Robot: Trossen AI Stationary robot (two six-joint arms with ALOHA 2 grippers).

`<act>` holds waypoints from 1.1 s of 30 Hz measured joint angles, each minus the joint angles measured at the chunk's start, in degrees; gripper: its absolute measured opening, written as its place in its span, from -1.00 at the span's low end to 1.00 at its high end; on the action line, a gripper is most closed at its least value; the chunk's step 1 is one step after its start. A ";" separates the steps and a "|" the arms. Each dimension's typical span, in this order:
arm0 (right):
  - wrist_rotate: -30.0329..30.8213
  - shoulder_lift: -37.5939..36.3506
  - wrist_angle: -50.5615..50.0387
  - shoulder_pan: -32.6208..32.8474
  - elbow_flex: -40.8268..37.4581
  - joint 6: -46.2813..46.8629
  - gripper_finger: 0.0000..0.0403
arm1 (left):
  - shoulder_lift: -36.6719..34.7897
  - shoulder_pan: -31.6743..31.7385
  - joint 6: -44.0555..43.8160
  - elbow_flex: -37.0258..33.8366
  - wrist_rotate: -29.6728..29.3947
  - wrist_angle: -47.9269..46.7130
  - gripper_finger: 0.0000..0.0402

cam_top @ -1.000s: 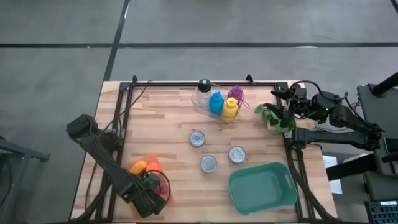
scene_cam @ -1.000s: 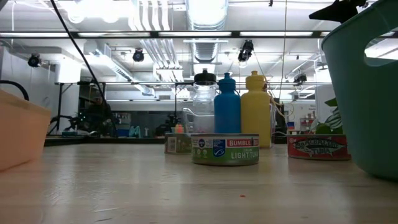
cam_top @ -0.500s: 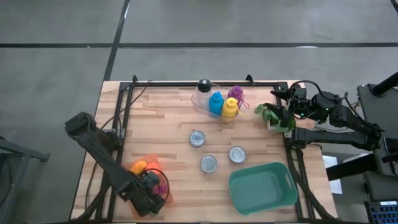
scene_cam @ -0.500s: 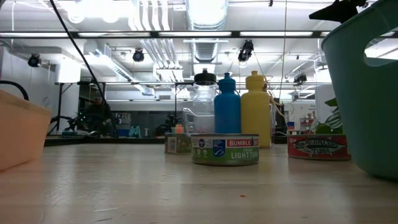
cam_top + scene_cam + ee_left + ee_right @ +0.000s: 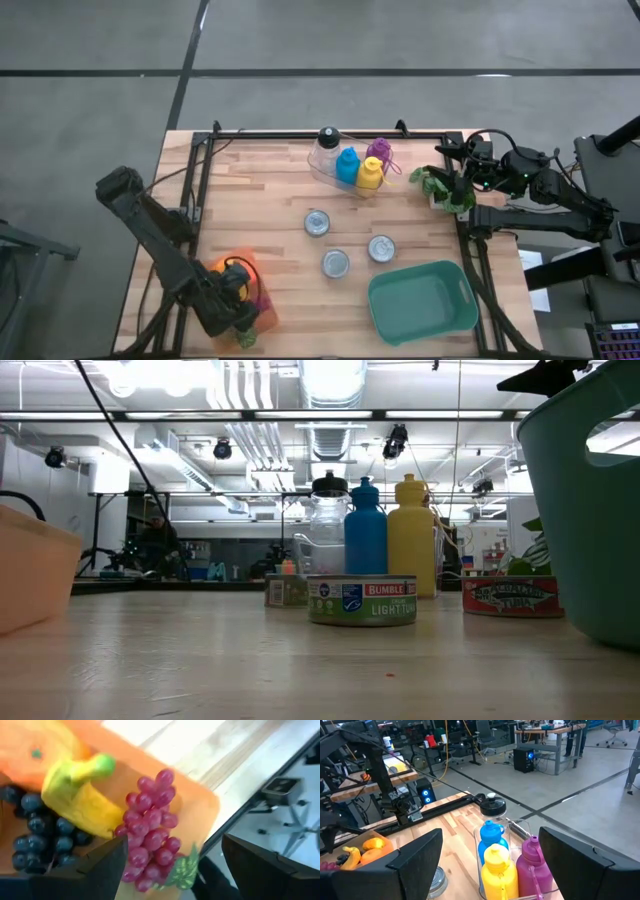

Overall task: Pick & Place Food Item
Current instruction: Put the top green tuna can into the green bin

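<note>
Your left end effector [image 5: 170, 870] sits spread wide and empty, right above the red grapes [image 5: 150, 837]. The bunch's long axis runs roughly between the fingers, and the right arm is way off across the desk [image 5: 260, 215].

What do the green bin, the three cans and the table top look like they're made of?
Green bin: probably moulded plastic, smooth matte, rounded rim with handles. Cans: metal, going by their shiny silver lids; printed labels show in the low view. Table top: light wood planks, visible grain and seams.
</note>
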 joint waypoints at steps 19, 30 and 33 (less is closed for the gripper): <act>-0.02 0.01 -0.02 -0.02 0.00 0.00 0.63 | -4.39 6.74 12.58 0.04 -12.92 1.99 0.63; 0.00 0.01 0.00 -0.02 0.00 0.00 0.63 | -4.39 21.54 27.67 0.07 -7.41 8.24 0.63; -0.01 0.01 -0.02 -0.02 -0.02 0.00 0.63 | -4.39 26.19 31.04 0.07 -5.36 9.97 0.63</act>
